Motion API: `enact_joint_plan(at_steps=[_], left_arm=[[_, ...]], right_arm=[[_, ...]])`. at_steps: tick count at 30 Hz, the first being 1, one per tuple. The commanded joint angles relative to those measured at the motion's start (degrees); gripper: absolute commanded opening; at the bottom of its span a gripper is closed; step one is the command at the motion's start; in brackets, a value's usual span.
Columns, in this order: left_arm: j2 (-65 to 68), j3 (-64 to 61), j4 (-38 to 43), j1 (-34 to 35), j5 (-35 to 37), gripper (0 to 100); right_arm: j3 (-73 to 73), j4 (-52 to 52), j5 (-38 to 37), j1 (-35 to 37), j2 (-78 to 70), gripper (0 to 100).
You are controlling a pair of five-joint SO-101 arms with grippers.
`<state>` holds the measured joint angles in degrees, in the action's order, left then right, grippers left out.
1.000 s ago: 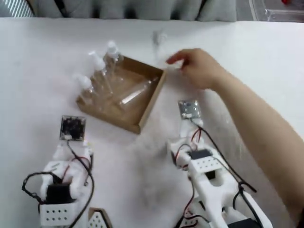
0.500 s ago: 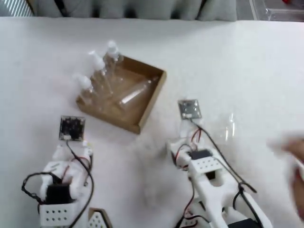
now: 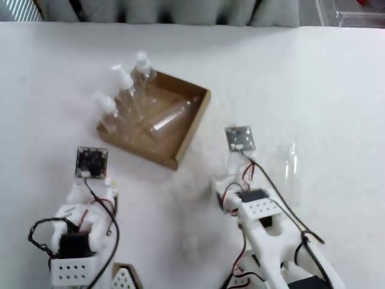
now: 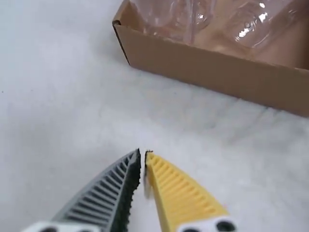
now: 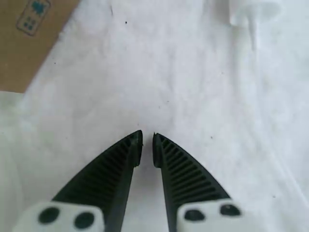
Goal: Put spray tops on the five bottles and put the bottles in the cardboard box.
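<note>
We find no print we can read; the box bears a small blue mark, its characters too blurred for us.

White table and its edges.
The white table has a matt top. Beyond the table's far edge runs grey folded cloth. At the table's far right corner stands a clear plastic container, at its far left corner a striped object. A small brown-rimmed white piece lies at the table's near edge.

White table, cardboard box, clear bottle
</note>
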<state>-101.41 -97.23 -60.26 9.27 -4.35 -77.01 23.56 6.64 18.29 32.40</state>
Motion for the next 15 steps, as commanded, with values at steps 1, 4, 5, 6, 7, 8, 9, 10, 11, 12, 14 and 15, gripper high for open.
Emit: enact_joint_plan(at_steps=[1, 4, 5, 6, 7, 8, 9, 10, 11, 12, 14, 15], left_arm=[[0.0, 0.2, -0.2, 0.9, -0.5, 2], [0.0, 0.2, -0.4, 1.0, -0.5, 2], [0.0, 0.2, -0.5, 1.3, -0.5, 2], [0.0, 0.2, -0.6, 2.5, -0.6, 2], [0.0, 0.2, -0.6, 4.3, -0.5, 2], [0.0, 0.2, -0.6, 5.9, -0.4, 2], [0.0, 0.2, -0.6, 6.6, -0.3, 2], [0.0, 0.2, -0.6, 6.5, -0.3, 2], [0.0, 0.2, -0.6, 5.8, -0.3, 2], [0.0, 0.2, -0.6, 5.1, -0.3, 2], [0.0, 0.2, -0.6, 3.8, -0.3, 2], [0.0, 0.2, -0.6, 3.3, -0.3, 2]], right_arm=[[0.2, -0.8, 0.4, 0.7, 1.2, 2.1], [0.2, -0.8, 0.4, 0.7, 1.2, 2.1], [0.2, -0.8, 0.4, 0.7, 1.2, 2.1], [0.2, -0.8, 0.4, 0.7, 1.2, 2.1], [0.2, -0.8, 0.4, 0.7, 1.2, 2.1], [0.2, -0.8, 0.4, 0.7, 1.2, 2.1], [0.2, -0.8, 0.4, 0.7, 1.2, 2.1], [0.2, -0.8, 0.4, 0.8, 1.2, 2.1], [0.2, -0.8, 0.2, 0.9, 1.2, 2.1], [0.2, -0.8, 0.1, 1.2, 1.2, 2.1], [0.2, -0.7, 0.0, 2.4, 1.2, 2.1], [0.2, -0.4, 0.0, 2.4, 1.2, 2.1]])
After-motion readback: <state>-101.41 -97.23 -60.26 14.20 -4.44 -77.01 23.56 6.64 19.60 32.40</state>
